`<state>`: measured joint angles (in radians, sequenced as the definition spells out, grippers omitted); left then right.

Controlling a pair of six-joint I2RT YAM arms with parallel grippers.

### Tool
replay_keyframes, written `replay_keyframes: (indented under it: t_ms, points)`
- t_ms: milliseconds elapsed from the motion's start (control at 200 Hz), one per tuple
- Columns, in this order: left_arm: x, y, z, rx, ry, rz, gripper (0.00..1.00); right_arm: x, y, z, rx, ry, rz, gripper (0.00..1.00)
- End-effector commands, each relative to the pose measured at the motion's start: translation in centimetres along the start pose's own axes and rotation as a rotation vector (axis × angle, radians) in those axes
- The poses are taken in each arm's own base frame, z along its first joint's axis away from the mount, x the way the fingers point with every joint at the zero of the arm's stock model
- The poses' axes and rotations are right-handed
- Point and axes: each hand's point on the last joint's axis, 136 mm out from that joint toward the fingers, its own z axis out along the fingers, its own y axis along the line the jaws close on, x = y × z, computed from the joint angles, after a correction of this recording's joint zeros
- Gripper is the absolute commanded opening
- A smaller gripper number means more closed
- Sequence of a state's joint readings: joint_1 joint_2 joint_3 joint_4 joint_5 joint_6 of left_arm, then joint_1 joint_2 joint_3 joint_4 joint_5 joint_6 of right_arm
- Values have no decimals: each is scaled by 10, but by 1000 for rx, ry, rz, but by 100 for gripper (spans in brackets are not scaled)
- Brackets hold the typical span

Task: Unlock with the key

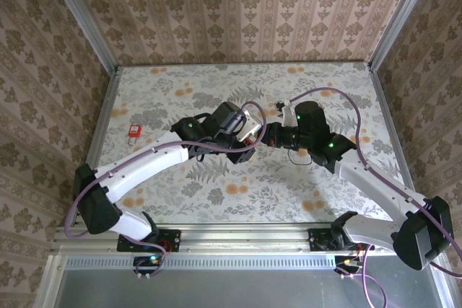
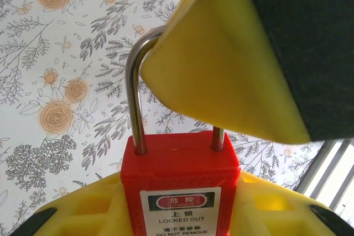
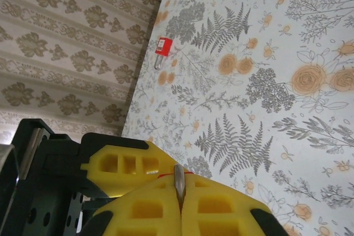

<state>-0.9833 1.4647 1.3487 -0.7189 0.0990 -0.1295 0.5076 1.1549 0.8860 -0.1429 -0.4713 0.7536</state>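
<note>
The floral-patterned worktop point(image 1: 216, 192) carries one small red padlock point(image 1: 134, 130), lying flat at about nine o'clock, close to the worktop's left edge.

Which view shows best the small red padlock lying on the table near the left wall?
The right wrist view: the small red padlock shows its body and steel shackle. The top external view shows the padlock as a red speck.
</note>
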Motion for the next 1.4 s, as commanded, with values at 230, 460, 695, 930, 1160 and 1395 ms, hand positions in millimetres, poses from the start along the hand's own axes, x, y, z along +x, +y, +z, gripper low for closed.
replay_keyframes:
  t_ms: [230, 460, 695, 930, 1160, 1395]
  points:
    - [26, 3, 12, -37, 43, 16, 0, -26, -25, -18, 130, -97, 105, 0]
    - [54, 2, 29, -36, 100, -3, 0, -29, -27, -22, 137, -98, 99, 0]
    - [53, 5, 29, -48, 82, -6, 0, -26, -32, -20, 139, -92, 124, 0]
    - [51, 9, 30, -75, 78, -6, 0, -23, -34, -19, 143, -74, 129, 0]
    - [35, 8, 18, -31, -21, -72, 59, -19, -36, -19, 151, -57, 127, 0]
    - [14, 8, -19, 88, -202, -182, 92, -15, -41, -18, 165, -48, 128, 0]
